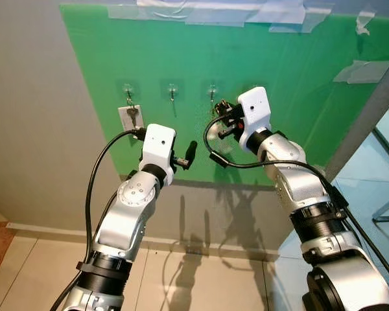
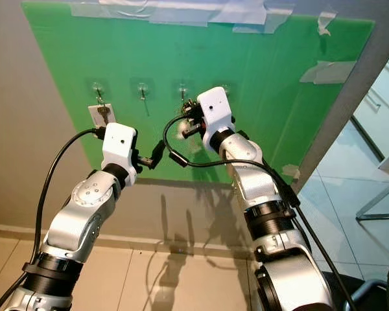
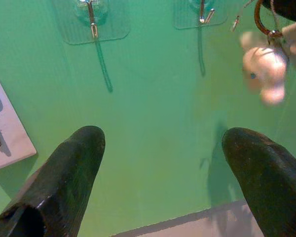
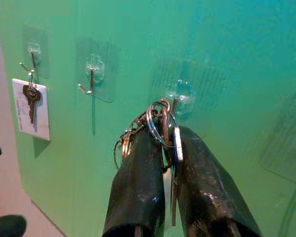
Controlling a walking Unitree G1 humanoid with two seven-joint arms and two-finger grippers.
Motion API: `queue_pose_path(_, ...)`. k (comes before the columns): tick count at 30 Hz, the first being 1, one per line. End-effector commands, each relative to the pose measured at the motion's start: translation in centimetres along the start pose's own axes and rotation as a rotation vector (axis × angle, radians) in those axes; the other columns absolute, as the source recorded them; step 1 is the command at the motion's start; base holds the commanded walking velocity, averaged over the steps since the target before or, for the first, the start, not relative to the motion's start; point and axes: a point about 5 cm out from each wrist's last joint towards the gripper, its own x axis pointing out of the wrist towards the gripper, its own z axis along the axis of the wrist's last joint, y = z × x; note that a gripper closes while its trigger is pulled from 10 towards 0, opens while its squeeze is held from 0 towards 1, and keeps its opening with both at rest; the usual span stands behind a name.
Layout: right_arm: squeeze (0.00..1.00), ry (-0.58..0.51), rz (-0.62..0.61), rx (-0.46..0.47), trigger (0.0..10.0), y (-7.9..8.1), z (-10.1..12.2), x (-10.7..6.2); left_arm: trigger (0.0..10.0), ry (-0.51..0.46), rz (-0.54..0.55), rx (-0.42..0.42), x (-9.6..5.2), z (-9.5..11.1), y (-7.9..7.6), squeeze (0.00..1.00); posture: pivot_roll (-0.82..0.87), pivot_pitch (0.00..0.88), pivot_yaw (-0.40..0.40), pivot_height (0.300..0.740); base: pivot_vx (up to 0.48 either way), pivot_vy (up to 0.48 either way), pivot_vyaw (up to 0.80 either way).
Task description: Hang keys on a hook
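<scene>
A green board (image 1: 292, 78) on the wall carries a row of clear stick-on hooks. My right gripper (image 4: 163, 136) is shut on a bunch of keys (image 4: 160, 123), whose metal rings sit right at the third hook (image 4: 176, 96) from the left. A pale fluffy charm (image 3: 264, 69) dangles from the bunch. My left gripper (image 3: 163, 173) is open, lower and to the left, close to the board with nothing between its fingers. The leftmost hook (image 1: 128, 91) holds a key on a white tag (image 1: 131, 118). The second hook (image 1: 172, 91) is bare.
Tape strips (image 1: 207, 11) fasten the board's top edge to the grey wall (image 1: 32, 116). A grey post (image 1: 369, 110) slants along the board's right side. Pale floor tiles (image 1: 201, 272) lie below, with a table leg (image 2: 376, 201) at the far right.
</scene>
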Motion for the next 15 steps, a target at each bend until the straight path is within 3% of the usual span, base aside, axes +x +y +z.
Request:
queue_pose_path(1, 0.0, -0.031, -0.005, -0.027, 0.0, -0.7, 1.0, 0.4, 10.0, 0.01, -0.011, 0.015, 0.0, -0.4, -0.2, 0.0, -0.08, 0.0, -0.027, 0.74, 0.0, 0.0, 0.0)
queue_pose_path(15, 0.0, -0.029, 0.027, -0.119, 0.0, -1.4, 2.2, 2.0, 10.0, 0.041, -0.059, 0.029, -0.1, -1.0, -1.4, 0.0, -0.07, 0.0, -0.036, 0.74, 0.0, 0.0, 0.0)
